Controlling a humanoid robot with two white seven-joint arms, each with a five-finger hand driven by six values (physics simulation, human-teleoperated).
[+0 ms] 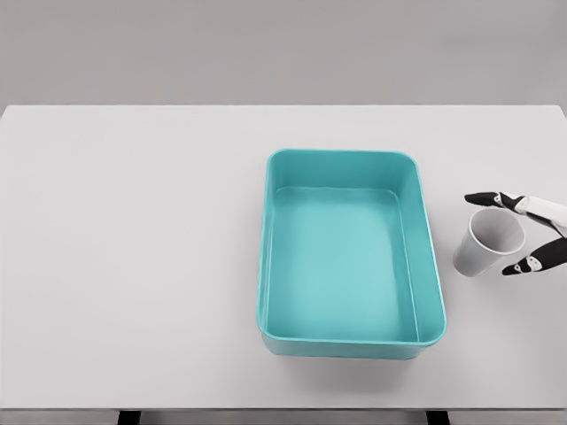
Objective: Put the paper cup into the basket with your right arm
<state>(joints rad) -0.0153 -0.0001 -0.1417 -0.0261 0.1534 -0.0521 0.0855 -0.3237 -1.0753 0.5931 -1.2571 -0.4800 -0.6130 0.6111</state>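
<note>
Paper cup (488, 242) stands on the surface (133, 266) just right of the basket (349, 257), mouth tilted up-right toward the right hand (530, 232). Fingers spread either side of rim, not yet closed. Basket lies left of the cup.

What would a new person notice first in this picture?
First the large teal basket, empty, in the middle of the white table. Then, to its right, the white paper cup, tilted, with the right hand around its rim, dark fingers spread on both sides.
</note>
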